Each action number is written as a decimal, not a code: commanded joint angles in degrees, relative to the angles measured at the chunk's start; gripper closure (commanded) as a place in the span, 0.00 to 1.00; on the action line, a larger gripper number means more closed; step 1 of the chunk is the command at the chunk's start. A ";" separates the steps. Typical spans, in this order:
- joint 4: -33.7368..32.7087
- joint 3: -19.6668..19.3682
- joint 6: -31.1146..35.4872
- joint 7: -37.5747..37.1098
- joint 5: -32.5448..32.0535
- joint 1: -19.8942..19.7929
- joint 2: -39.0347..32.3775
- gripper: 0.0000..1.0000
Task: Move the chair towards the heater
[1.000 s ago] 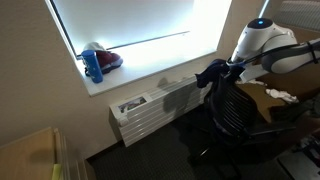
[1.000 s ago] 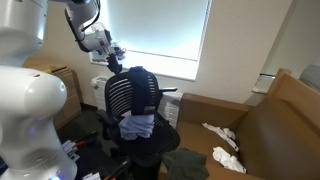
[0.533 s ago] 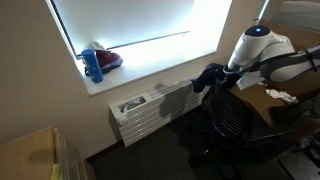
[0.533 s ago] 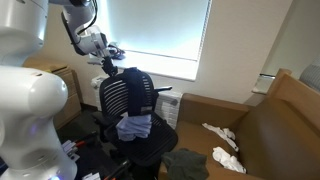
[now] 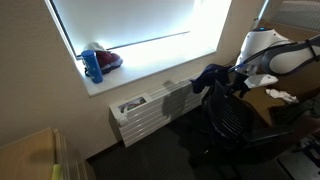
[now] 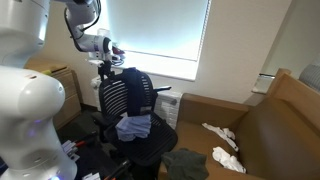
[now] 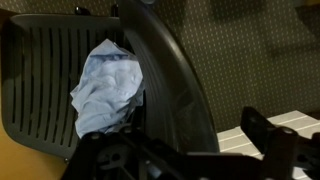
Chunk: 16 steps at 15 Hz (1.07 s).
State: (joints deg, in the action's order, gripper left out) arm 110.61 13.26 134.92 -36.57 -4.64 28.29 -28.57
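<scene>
The chair (image 5: 232,118) is a black swivel chair with a mesh back (image 6: 122,96), standing close to the heater (image 5: 150,108), a low white slatted radiator under the window. A dark blue garment (image 5: 209,77) hangs over the top of the back, and a pale blue cloth (image 7: 105,85) lies on the seat. My gripper (image 6: 108,68) hovers at the top rim of the back in both exterior views. In the wrist view the gripper (image 7: 190,150) is open, its fingers (image 7: 272,138) wide apart on either side of the rim, not pressing on it. The heater's slats (image 7: 240,140) show just beyond.
A blue bottle (image 5: 93,64) and a red object stand on the window sill. A brown sofa (image 6: 205,112) holds white rags (image 6: 222,133), with a brown wooden panel (image 6: 292,110) next to it. A pale wooden surface (image 5: 30,155) sits at the lower corner.
The gripper has opened and let go of the chair's back. The chair has shifted a little towards the heater, and the arm has drawn slightly back.
</scene>
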 commanded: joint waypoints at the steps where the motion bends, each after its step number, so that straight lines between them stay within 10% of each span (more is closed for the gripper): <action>1: 0.35 -0.49 -0.31 0.74 1.25 0.30 0.58 0.00; 9: -7.63 1.11 -17.35 1.23 -0.94 5.67 -4.67 0.60; 14: -13.80 -4.19 -24.11 -3.73 -17.05 14.42 -10.28 0.97; 16: -15.70 -6.92 -24.52 -4.92 -23.68 17.35 -12.60 0.96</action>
State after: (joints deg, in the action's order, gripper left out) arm 99.23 10.23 111.18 -39.66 -21.26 41.73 -35.68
